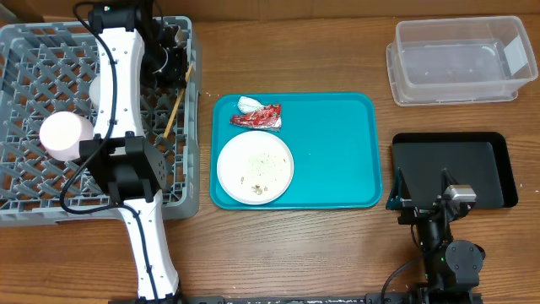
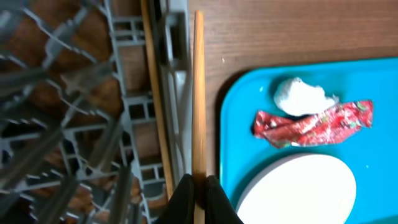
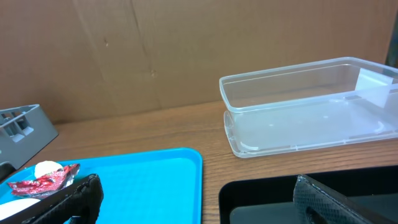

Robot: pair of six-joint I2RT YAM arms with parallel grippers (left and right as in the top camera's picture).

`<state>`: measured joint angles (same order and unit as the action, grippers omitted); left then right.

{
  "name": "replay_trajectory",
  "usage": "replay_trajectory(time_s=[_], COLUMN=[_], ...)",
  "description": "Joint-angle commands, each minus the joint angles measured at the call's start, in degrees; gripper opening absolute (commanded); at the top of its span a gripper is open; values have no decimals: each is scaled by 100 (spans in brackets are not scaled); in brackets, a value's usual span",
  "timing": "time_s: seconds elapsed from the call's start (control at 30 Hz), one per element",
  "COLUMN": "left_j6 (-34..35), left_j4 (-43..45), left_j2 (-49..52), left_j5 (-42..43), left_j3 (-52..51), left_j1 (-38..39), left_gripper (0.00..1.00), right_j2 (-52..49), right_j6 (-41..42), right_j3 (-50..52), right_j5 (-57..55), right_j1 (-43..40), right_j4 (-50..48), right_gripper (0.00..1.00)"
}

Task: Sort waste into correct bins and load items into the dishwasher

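Left of the teal tray (image 1: 337,148), the left gripper (image 2: 198,186) hangs over the near wall of the dish rack (image 1: 34,181), jaws pressed together on the chopsticks (image 2: 199,93). One pale stick runs straight out from between the fingertips, over the rack. A second, darker stick lies just beside it along the rack wall; whether it is pinched too I cannot tell. A pale bowl (image 1: 66,135) sits inside the rack, further from the tray.

On the tray's left half lies the plate (image 1: 255,166), flecked with food scraps (image 1: 253,176). Just behind it is the red wrapper (image 1: 257,118), with the tissue (image 1: 247,104) touching the wrapper's far side. All three lie apart from the left gripper.

Right of the tray, the right gripper (image 3: 199,208) hovers with its jaws spread wide, holding nothing, at the near edge of the black tray (image 1: 498,169). The clear tub (image 1: 460,59) stands beyond the black tray, well apart from the gripper.
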<state>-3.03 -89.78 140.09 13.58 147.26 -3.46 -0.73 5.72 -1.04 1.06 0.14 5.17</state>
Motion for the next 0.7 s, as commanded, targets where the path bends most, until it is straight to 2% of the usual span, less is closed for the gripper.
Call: replay_trajectory(time_s=[0.0, 0.13, 0.67], left_j6=[391, 1088, 1165], left_j4=[98, 138, 468], left_j2=[7, 7, 17], left_j5=[-675, -1429, -1353], left_j3=[-85, -85, -87], left_j1=[15, -24, 13], left_gripper=[4, 4, 4], right_j2=[57, 57, 57], right_j6=[-39, -39, -39], right_j3=[59, 59, 59], right_j5=[-57, -57, -57], right_j1=[22, 22, 22], right_j4=[-33, -33, -33], right_gripper=[100, 100, 100])
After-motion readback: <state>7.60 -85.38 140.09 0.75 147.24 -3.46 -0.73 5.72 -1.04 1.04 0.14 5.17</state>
